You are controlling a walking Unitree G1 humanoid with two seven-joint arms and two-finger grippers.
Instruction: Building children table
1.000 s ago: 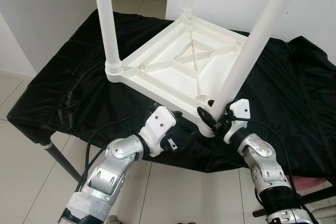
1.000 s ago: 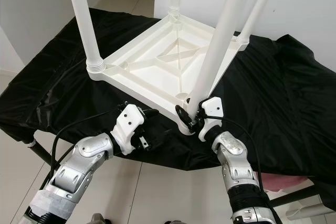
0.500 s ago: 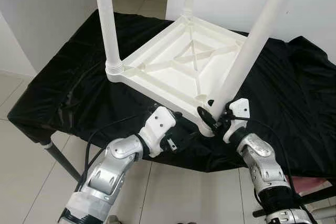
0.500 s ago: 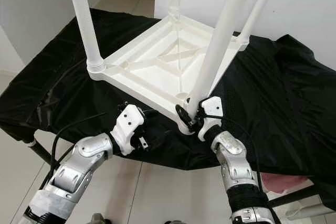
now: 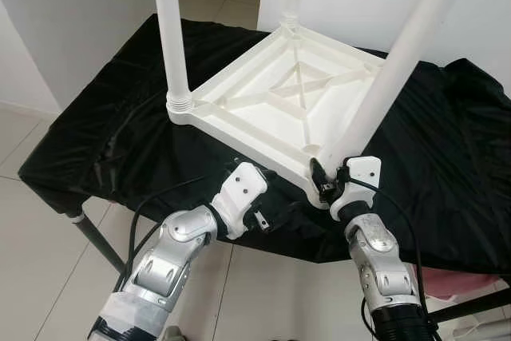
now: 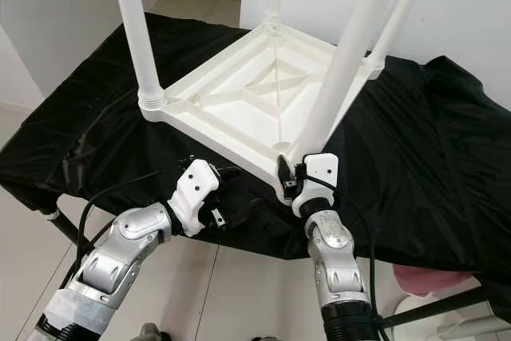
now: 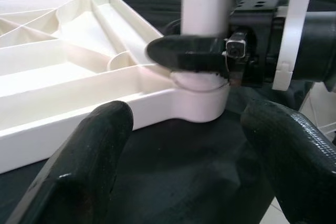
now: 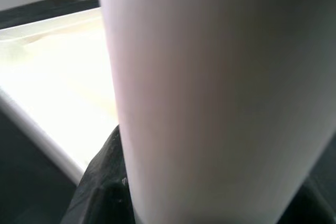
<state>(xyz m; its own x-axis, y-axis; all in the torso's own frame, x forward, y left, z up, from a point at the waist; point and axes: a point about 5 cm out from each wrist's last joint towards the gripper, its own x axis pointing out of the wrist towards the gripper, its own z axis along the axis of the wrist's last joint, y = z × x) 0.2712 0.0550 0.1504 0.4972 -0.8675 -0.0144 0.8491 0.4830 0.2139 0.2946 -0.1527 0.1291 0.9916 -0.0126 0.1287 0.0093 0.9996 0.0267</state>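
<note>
Since a second ago the right tool (image 5: 326, 184) has turned its wrist more upright at the near leg (image 5: 395, 69), while the left one has barely shifted. At far left, bare pale floor tiles (image 5: 32, 277) show beside a desk draped in crinkled, glossy black cloth (image 5: 112, 133). On the cloth lies the white plastic table (image 5: 279, 105), upside down, its underside ribbed with an X brace and its round tubular legs standing up from ringed corner sockets; the left leg (image 5: 172, 29) rises smooth and straight. Below the table's near edge the left tool (image 5: 267, 215) hovers over the cloth, its two thick, rubbery black fingers (image 7: 89, 156) spread wide apart with nothing between them, aimed at the near corner socket. Right of it, the right tool is clamped around the base of the near leg, just above the socket, one black finger wrapped across the white tube.
</note>
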